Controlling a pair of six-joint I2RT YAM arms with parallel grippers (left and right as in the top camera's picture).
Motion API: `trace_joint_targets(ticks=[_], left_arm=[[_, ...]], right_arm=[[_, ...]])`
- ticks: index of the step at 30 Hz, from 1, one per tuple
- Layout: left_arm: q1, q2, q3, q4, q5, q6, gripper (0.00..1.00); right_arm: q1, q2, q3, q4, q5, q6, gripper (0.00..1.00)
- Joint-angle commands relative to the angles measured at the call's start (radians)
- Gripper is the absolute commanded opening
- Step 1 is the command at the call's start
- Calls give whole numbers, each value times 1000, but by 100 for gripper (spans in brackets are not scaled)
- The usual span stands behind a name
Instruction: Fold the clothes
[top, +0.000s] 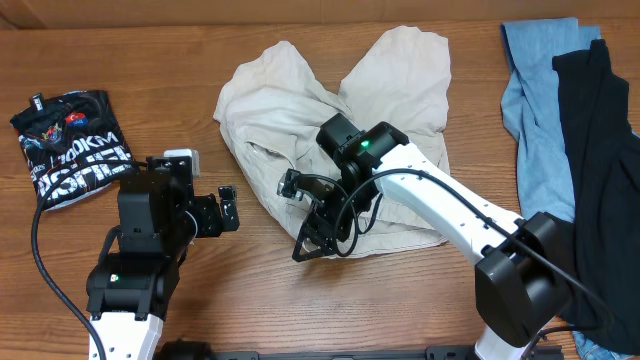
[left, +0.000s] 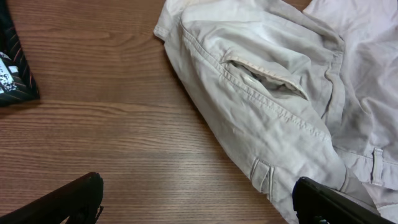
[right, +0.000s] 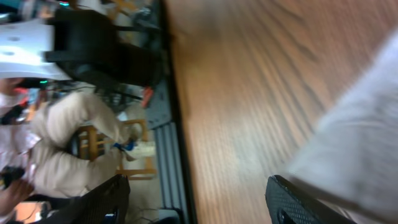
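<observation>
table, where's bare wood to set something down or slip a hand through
Widest bare wood: back left, between the black printed garment and the beige shorts. A narrower lane runs between the shorts and the light blue garment. Front centre, between the left arm and right arm, is bare too. Crowded: the right edge, where the black garment overlaps the blue.

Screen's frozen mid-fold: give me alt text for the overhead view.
Crumpled beige shorts lie at the middle of the wooden table, the right gripper over their near edge, jaws open. The left gripper, open and empty, hovers over bare wood to their left. A folded black printed garment sits far left; a light blue garment and a black garment lie heaped at right.
</observation>
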Motion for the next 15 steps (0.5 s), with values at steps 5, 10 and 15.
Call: trace_joint_targets(ticks=[5, 10, 15], left_arm=[[8, -1, 23, 0, 20, -10, 100], [8, -1, 23, -7, 19, -10, 100], [8, -1, 23, -12, 19, -10, 100]], right_arm=[[-37, -48, 11, 91, 461, 356, 74], [-91, -70, 10, 245, 631, 579, 70], [-99, -60, -18, 378, 648, 652, 36]])
